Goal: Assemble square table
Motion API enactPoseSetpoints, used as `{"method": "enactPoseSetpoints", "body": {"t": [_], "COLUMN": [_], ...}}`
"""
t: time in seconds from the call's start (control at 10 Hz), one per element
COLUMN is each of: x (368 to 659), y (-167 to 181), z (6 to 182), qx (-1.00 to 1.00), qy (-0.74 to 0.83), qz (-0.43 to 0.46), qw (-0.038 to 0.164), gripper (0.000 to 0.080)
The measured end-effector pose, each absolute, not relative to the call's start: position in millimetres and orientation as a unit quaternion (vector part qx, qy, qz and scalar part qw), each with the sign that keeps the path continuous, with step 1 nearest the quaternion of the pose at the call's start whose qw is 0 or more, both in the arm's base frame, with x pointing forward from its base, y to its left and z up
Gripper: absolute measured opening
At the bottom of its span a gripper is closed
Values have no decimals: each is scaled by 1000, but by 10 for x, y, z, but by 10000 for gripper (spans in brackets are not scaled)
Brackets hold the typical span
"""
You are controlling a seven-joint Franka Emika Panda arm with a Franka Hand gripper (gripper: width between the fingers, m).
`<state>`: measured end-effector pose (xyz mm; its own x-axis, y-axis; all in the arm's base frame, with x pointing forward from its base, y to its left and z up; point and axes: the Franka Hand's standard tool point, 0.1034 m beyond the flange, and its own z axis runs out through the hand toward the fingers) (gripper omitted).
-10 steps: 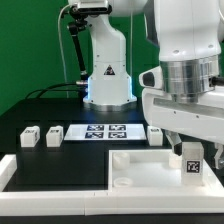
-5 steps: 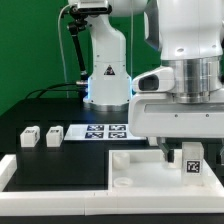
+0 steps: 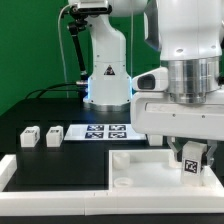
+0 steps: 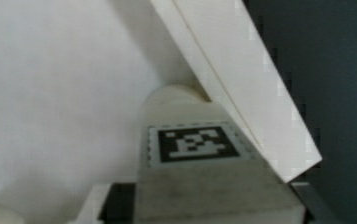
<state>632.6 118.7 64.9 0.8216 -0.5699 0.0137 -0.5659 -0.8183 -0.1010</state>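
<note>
The white square tabletop (image 3: pixel 140 165) lies at the front right. One white leg (image 3: pixel 192 161) with a square tag stands at its right corner. My gripper (image 3: pixel 192 157) has come down over this leg, one finger on each side, and is shut on it. In the wrist view the tagged leg (image 4: pixel 196 142) fills the gap between my gripper's (image 4: pixel 214 205) dark fingers, over the white tabletop (image 4: pixel 68 100). Two loose legs (image 3: pixel 28 137) (image 3: pixel 53 133) lie on the black table at the exterior view's left.
The marker board (image 3: pixel 105 131) lies behind the tabletop. A long white border rail (image 3: pixel 50 172) runs along the front left. The robot's white base (image 3: pixel 108 70) stands at the back. A white sloping edge (image 4: pixel 246 90) passes close beside the held leg.
My gripper has shifted until its fingers stand on both sides of the tagged leg and has closed on it. The leg still sits at the same height.
</note>
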Motion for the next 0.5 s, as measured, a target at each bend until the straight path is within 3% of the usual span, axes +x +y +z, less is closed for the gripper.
{"method": "enactPoseSetpoints", "body": {"t": [0.2,0.5], "x": [6327,6317], "y": [1175,1146], "z": [649,638], "qx": [-926,-813], "qy": [374,576], "qz": [-17,19], "qw": [49,77], "gripper": [291,291]}}
